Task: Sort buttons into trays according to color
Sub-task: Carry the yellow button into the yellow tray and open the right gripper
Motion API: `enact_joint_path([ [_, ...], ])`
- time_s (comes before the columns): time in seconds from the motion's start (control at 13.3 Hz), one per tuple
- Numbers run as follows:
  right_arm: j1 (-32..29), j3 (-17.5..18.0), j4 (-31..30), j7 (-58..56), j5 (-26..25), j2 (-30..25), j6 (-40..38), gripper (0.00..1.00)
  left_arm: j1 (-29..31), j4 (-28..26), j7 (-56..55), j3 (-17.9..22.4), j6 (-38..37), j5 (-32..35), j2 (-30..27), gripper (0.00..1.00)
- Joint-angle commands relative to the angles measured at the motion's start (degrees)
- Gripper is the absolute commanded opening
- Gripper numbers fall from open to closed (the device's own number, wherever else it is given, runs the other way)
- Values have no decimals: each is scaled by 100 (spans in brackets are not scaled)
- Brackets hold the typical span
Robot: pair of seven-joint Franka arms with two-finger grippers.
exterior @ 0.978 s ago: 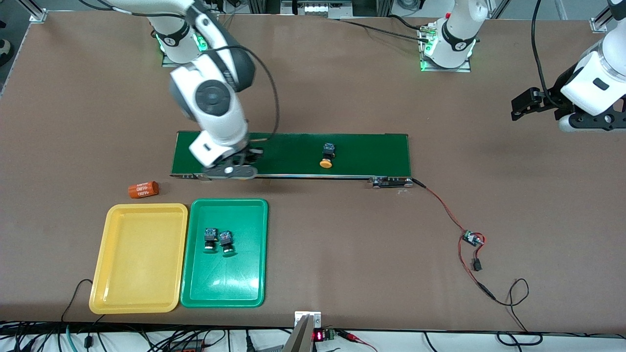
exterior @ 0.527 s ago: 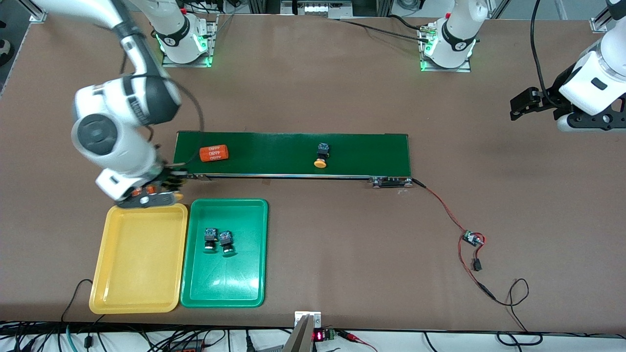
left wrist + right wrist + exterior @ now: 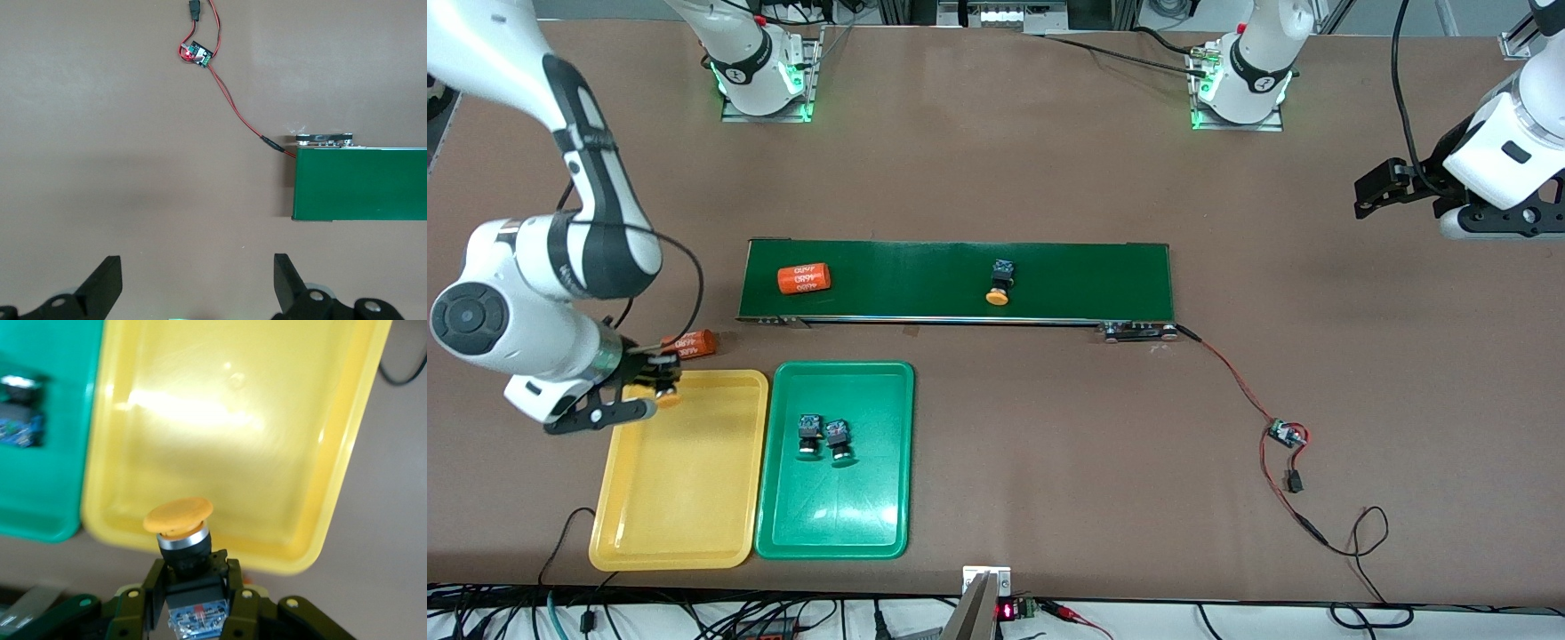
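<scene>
A yellow-capped button [image 3: 179, 527] sits clamped in the right claw [image 3: 660, 384] over the yellow tray [image 3: 685, 498]'s edge, its body mostly hidden by the fingers. A second yellow button [image 3: 999, 283] lies on the belt [image 3: 1067, 276]. Two green-capped buttons [image 3: 824, 438] lie in the green tray [image 3: 871, 516]. The left claw [image 3: 193, 283], fingers apart, waits near the tabletop [image 3: 1049, 444]'s end.

The right tool [image 3: 660, 388] carried a yellow button [image 3: 179, 527] from the belt [image 3: 1085, 271] to over the yellow tray [image 3: 685, 524]. On the belt, another yellow button [image 3: 1000, 282] and an orange cylinder [image 3: 803, 278] advanced.
</scene>
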Motion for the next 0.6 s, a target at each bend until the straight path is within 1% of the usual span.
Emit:
enact_joint_path([
  [0.0, -111, -181, 290, -535, -31, 552, 701, 12, 4, 108, -49, -24, -143, 109, -13, 100],
  [0.15, -172, -252, 290, -641, -48, 799, 1159, 12, 4, 108, -49, -24, -143, 109, -13, 100],
  [0.3, -216, -270, 290, -642, -48, 853, 1205, 13, 13, 108, -40, -16, -143, 109, -13, 100],
  [0.38, -216, -270, 290, -598, -40, 914, 1205, 18, 13, 108, -40, -7, -187, 109, -13, 100],
  [0.53, -208, -270, 281, -554, -31, 958, 1205, 41, 4, 108, -49, -15, -205, 109, -13, 100],
])
